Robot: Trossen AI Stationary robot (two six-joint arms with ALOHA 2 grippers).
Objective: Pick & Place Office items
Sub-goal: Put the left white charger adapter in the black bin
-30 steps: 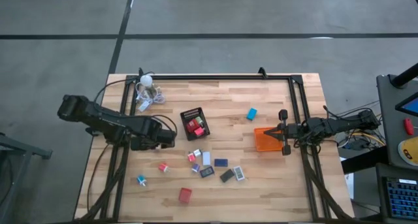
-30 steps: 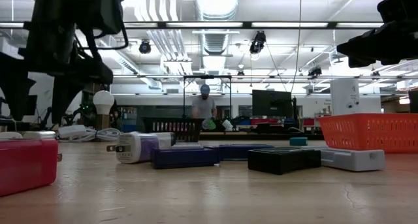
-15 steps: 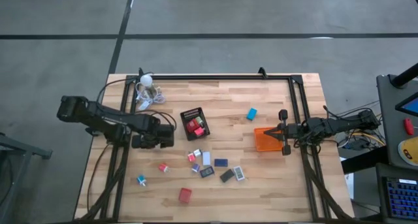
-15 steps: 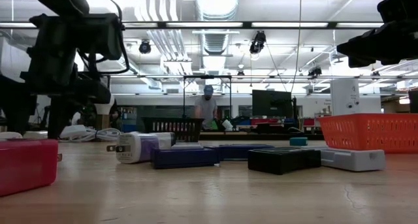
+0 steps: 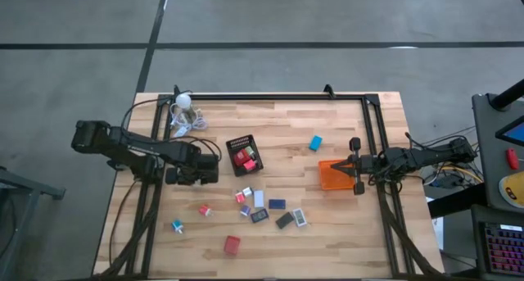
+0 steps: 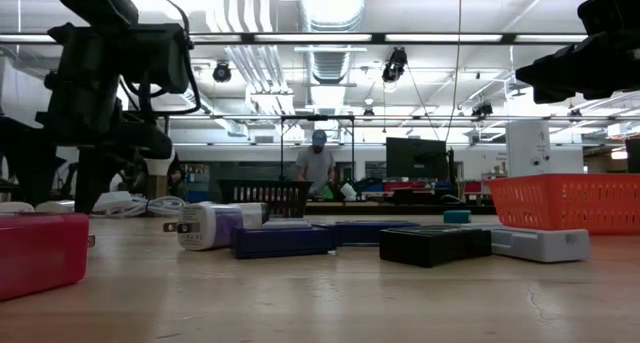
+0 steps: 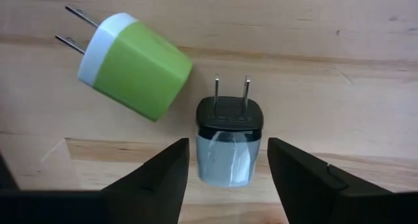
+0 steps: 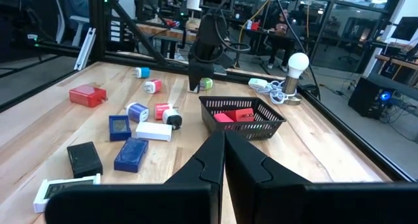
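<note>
My left gripper (image 7: 228, 185) points down at the table's left part (image 5: 193, 174). It is open, with one finger on either side of a small charger plug (image 7: 230, 145) that has a black top and a pale blue body. The plug lies flat on the wood and a narrow gap shows on each side of it. A green and white charger plug (image 7: 134, 66) lies on the table right beside it. More office items (image 5: 266, 209) lie scattered at the middle front. My right gripper (image 8: 222, 149) is shut and level at the right edge (image 5: 356, 165).
A black mesh tray (image 5: 244, 155) with red pieces stands right of my left gripper, and an orange tray (image 5: 333, 174) sits by my right gripper. A white bulb with cords (image 5: 183, 105) lies at the far left. A red block (image 5: 232, 245) and a blue piece (image 5: 315, 142) lie apart.
My left gripper has come down toward the table over the two charger plugs and has then held still. The items on the table have not moved.
</note>
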